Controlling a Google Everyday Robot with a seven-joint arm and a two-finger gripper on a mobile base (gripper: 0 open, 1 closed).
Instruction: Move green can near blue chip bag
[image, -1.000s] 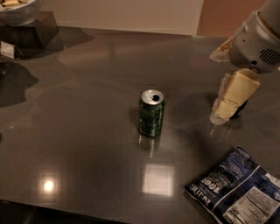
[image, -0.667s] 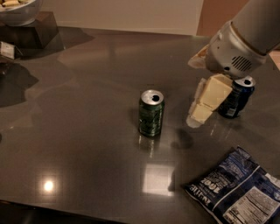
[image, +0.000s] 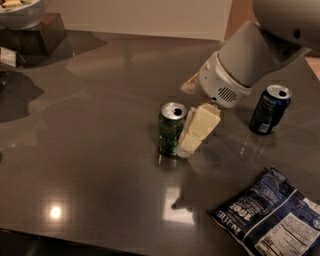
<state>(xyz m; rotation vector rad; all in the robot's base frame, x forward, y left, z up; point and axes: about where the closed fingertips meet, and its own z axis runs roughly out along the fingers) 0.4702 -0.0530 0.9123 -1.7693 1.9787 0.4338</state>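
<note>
**Gripper arrives at the green can**

Since the earlier frames the white-cased arm with its cream-coloured two-finger gripper (image: 193, 140) has swung in from the right edge of the frame toward the centre and come lower. It was well apart from the can a second ago and now sits right beside it. The move has also uncovered the dark blue soda can with a silver top (image: 270, 109), which stands upright at the right of the frame. The small dark green mottled soda can with a silver top (image: 171, 129) has not moved. It stands upright at the centre of the frame, on the glossy dark grey table (image: 100, 150).

The green can is immediately left of the gripper's cream tip, so close that no gap shows – whether they actually touch cannot be told. The can is beside the gripper, not inside it. The jaws are wide apart, and nothing is seen held.

The crinkled navy-blue chip bag with white lettering and a white label panel (image: 272, 217) lies flat in the lower right corner, well apart from the green can – the gripper is between them and higher in the frame
</note>
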